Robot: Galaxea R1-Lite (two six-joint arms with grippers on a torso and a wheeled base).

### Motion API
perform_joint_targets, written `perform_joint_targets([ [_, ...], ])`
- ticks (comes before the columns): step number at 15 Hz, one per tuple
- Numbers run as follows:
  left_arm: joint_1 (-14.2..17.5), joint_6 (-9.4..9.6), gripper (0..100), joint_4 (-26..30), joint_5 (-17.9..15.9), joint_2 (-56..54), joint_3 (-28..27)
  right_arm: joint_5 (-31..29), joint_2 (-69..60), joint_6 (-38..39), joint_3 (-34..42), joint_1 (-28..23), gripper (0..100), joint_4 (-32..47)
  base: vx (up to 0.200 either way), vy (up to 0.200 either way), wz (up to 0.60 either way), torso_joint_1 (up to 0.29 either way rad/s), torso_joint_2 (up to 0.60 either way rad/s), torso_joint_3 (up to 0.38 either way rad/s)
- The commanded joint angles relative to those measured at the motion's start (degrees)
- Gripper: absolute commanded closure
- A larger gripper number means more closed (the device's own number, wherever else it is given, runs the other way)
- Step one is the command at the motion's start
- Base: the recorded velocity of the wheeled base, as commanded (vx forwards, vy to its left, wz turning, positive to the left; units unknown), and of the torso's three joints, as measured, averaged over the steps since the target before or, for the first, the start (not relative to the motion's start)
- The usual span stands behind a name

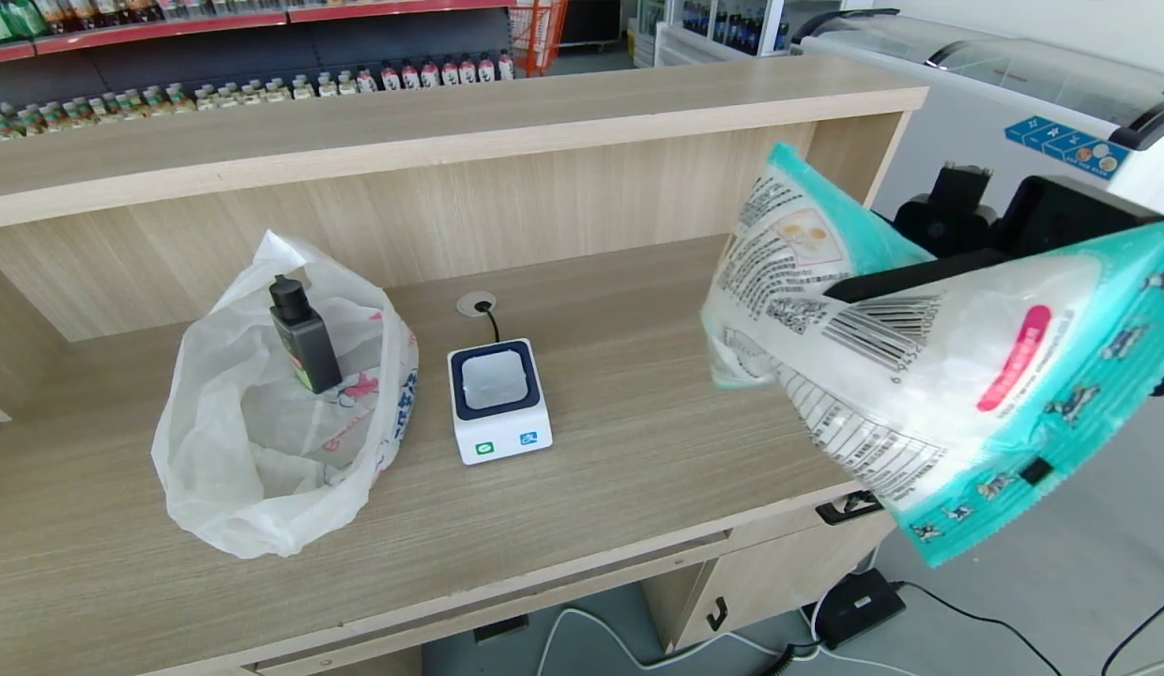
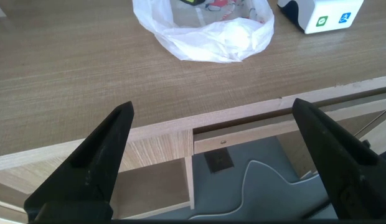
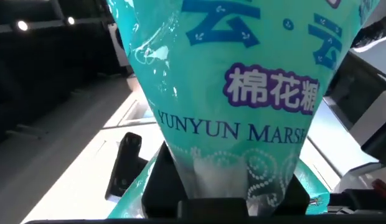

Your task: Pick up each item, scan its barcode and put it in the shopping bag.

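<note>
My right gripper [image 1: 882,282] is shut on a teal and white marshmallow bag [image 1: 920,357], held in the air above the counter's right end with its barcode side facing me. In the right wrist view the marshmallow bag [image 3: 243,93] stands pinched in the right gripper [image 3: 224,186]. The white barcode scanner [image 1: 497,399] sits mid-counter. Left of it stands the open white shopping bag [image 1: 263,451] with a dark bottle [image 1: 303,338] upright inside. My left gripper [image 2: 211,168] hangs open over the counter's front edge, short of the shopping bag [image 2: 205,31] and scanner [image 2: 324,15], with nothing between its fingers.
The wooden counter [image 1: 638,451] has a raised back ledge [image 1: 451,122] and a cable hole [image 1: 476,303] behind the scanner. My black right gripper and arm are at its right end, with chest freezers [image 1: 1014,75] beyond. Cables and a power block [image 1: 854,606] lie on the floor.
</note>
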Motion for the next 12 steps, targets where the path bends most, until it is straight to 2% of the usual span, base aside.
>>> perform_joint_targets([
  [1,0.0,-0.01,0,0.0,0.0,0.0,0.0,0.4,1.1,-0.5,1.1,-0.5,100,-0.3,0.0,0.0,0.0,0.0,0.0,0.0],
  [3,0.0,-0.01,0,0.0,0.0,0.0,0.0,10.2,2.0,-8.5,1.6,-3.0,100,-0.8,0.0,0.0,0.0,0.0,0.0,0.0],
  [6,0.0,-0.01,0,0.0,0.0,0.0,0.0,16.7,2.3,-8.6,2.4,-6.0,100,-3.4,0.0,0.0,0.0,0.0,0.0,0.0],
  [12,0.0,-0.01,0,0.0,0.0,0.0,0.0,19.6,4.6,-8.6,2.1,-6.0,100,-13.0,0.0,0.0,0.0,0.0,0.0,0.0],
])
